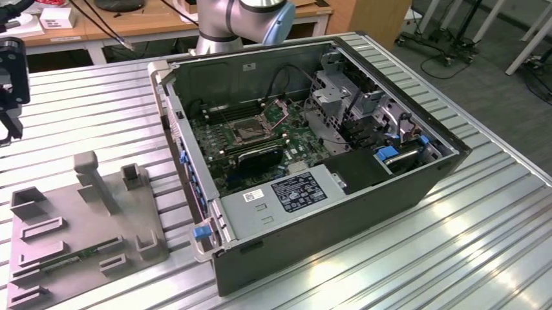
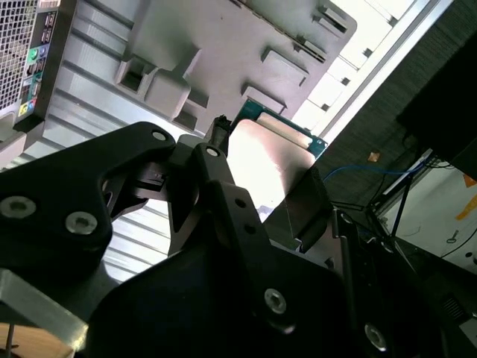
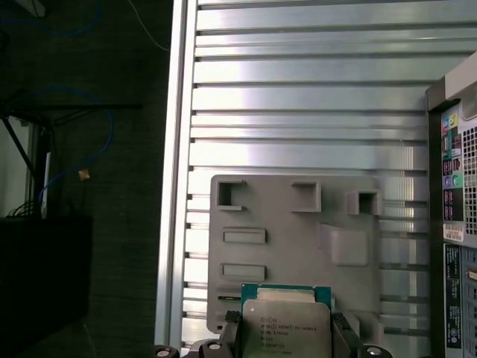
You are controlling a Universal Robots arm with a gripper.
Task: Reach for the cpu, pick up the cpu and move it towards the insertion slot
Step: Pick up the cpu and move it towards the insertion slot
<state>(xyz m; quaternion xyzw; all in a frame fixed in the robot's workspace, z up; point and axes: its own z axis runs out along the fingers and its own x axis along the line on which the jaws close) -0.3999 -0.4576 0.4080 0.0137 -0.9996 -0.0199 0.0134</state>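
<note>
The cpu (image 3: 287,328) is a flat square chip with a silvery face and a green rim. My gripper (image 3: 287,337) is shut on it, one finger on each side edge. In the second wrist view the cpu (image 2: 268,160) stands between the black fingers (image 2: 216,145), held above the grey tray (image 2: 223,45). In the exterior view my black wrist end (image 1: 12,71) hangs at the left edge, above the metal table. The insertion slot (image 1: 245,131) is a square dark socket with a metal frame on the green board inside the open computer case, well to the exterior view's right of the gripper.
The grey tray (image 1: 77,232) with upright posts and recesses lies on the ribbed metal table (image 1: 483,245); a green memory stick (image 1: 77,253) lies in it. The open black computer case (image 1: 328,219) has tall walls around the board. The table's edge (image 3: 175,186) drops to a dark floor.
</note>
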